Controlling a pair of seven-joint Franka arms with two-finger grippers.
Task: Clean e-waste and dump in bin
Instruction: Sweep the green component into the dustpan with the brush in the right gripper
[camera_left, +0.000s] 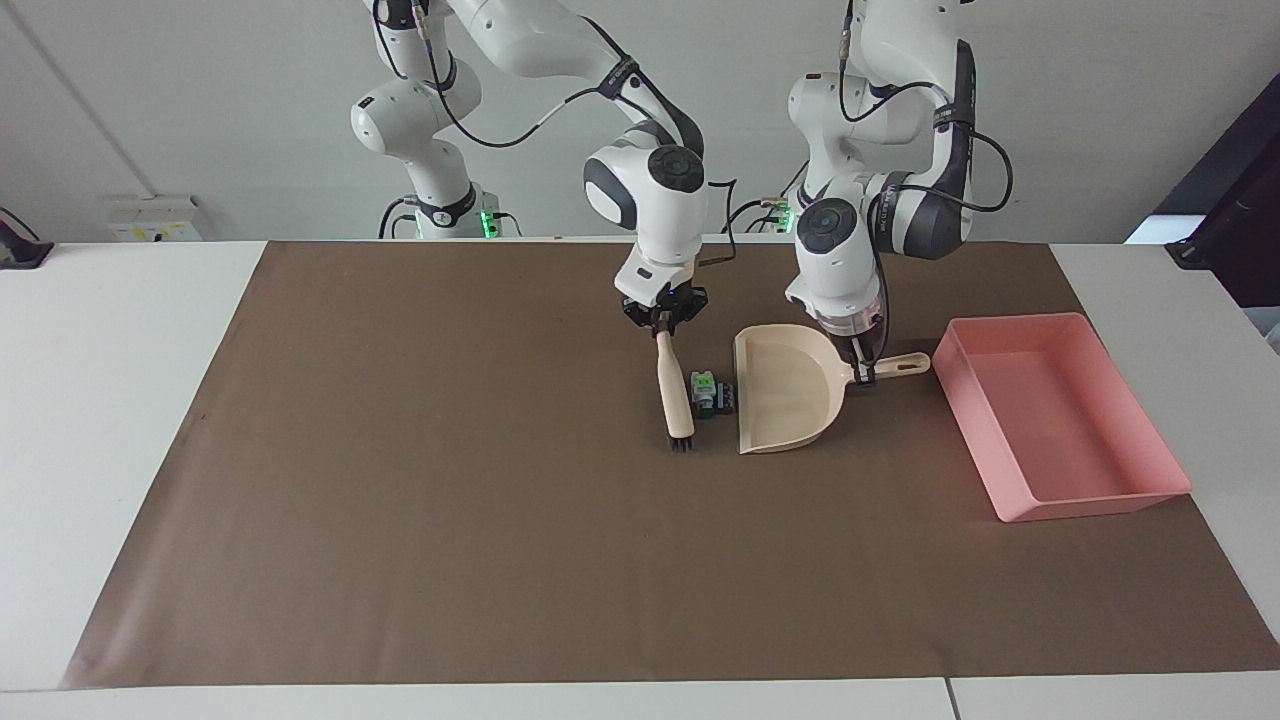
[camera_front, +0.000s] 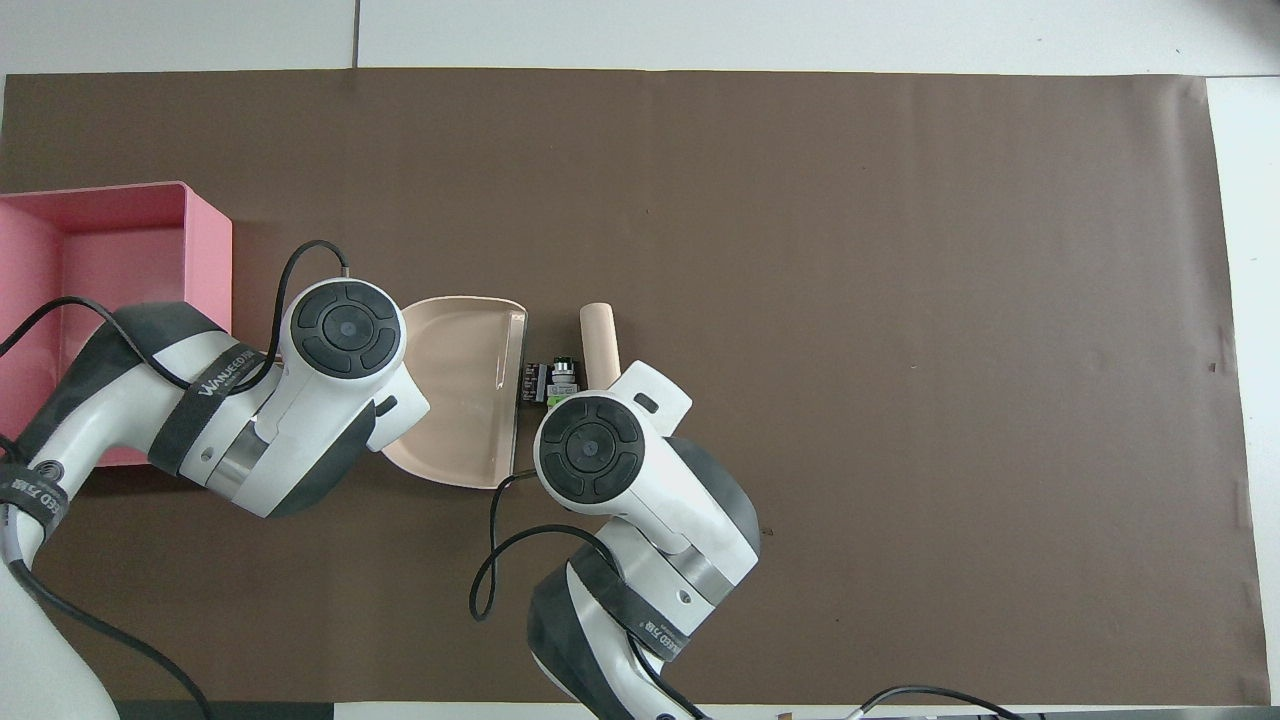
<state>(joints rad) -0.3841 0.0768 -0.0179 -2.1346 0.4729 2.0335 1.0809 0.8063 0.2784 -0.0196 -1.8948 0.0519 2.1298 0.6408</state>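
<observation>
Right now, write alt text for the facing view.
The right gripper holds a brush beside the e-waste; the left gripper holds the dustpan at its other flank. The pink bin sits beside the dustpan.

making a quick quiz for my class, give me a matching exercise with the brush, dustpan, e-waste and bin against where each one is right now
Things:
1. brush
2. dustpan
3. e-waste
4. bin

Places or states:
A. lying on the brown mat between the brush and the dustpan's open edge
B. at the left arm's end of the table, nothing in it
C. hanging bristles down from the right gripper
D. held by its handle in the left gripper

Pairs: 1-C, 2-D, 3-A, 4-B
</observation>
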